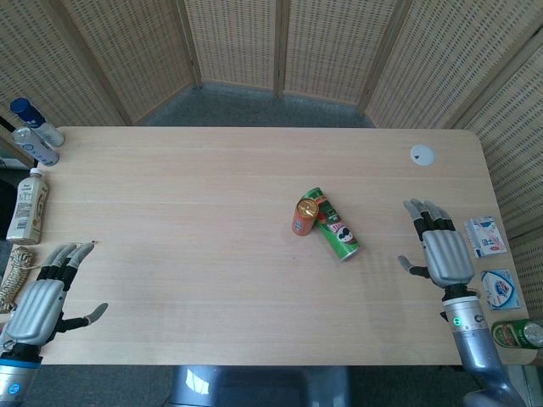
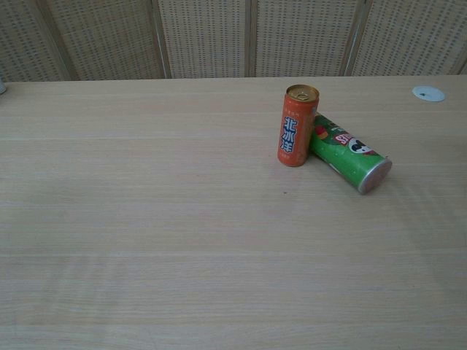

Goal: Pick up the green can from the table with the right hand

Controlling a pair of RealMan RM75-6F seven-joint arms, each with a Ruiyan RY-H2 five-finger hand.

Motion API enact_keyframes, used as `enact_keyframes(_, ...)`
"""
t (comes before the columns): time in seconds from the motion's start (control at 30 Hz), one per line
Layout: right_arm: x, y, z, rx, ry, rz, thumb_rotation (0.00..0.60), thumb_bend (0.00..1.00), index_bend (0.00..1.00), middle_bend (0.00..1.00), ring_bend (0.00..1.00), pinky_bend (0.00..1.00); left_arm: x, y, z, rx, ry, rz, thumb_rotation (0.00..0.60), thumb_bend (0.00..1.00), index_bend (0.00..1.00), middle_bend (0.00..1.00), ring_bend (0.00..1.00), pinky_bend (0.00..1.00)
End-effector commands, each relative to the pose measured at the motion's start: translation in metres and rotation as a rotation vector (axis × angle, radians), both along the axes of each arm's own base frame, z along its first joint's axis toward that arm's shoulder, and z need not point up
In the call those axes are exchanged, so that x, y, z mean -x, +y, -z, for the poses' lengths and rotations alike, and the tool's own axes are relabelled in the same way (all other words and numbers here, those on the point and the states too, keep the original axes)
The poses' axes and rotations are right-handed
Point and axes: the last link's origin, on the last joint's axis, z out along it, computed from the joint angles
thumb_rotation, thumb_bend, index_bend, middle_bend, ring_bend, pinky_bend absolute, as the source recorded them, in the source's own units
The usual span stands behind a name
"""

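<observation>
Woven screens close off the far side of your pale wooden table (image 1: pixel 212 254). Near its middle, a little to the right, the green can (image 1: pixel 338 229) lies on its side, its silver end turned toward you and to the right. An orange can (image 1: pixel 305 214) stands upright at its far end — the two touch, as the chest view shows.

Your right hand (image 1: pixel 443 246) hovers above the table by the right edge, fingers spread and holding nothing, well apart from the green can. Your left hand (image 1: pixel 44 297) hovers at the near left corner, fingers also apart, nothing in it.

Around the edges: blue-capped bottles (image 1: pixel 34 136) at the far left, a pale labelled bottle (image 1: pixel 27 206) below them, a coil of rope (image 1: pixel 12 278) beside the left hand. Right side — a small white disc (image 1: pixel 422 154), two packets (image 1: pixel 490 236), and another green can (image 1: pixel 519 334) near the right forearm.
</observation>
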Motion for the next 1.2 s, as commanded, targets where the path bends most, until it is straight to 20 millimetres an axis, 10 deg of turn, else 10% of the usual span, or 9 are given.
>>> enact_keyframes(0.03, 0.001, 0.001, 0.001, -0.003, -0.002, 0.006, 0.600, 0.23, 0.00, 0.00, 0.00, 0.00, -0.001, 0.002, 0.001, 0.006, 0.000, 0.004, 0.566, 0.27, 0.07, 0.13, 0.00, 0.00)
enact_keyframes(0.37, 0.002, 0.006, 0.005, -0.056, -0.037, 0.021, 0.600, 0.23, 0.00, 0.00, 0.00, 0.00, -0.006, 0.001, -0.001, -0.011, -0.012, 0.049, 0.564, 0.27, 0.07, 0.12, 0.00, 0.00)
enact_keyframes(1.2, -0.024, -0.032, 0.101, -0.301, -0.021, 0.094, 0.560, 0.11, 0.00, 0.00, 0.00, 0.04, 0.010, 0.007, -0.002, 0.016, -0.021, 0.037, 0.565, 0.27, 0.07, 0.12, 0.00, 0.00)
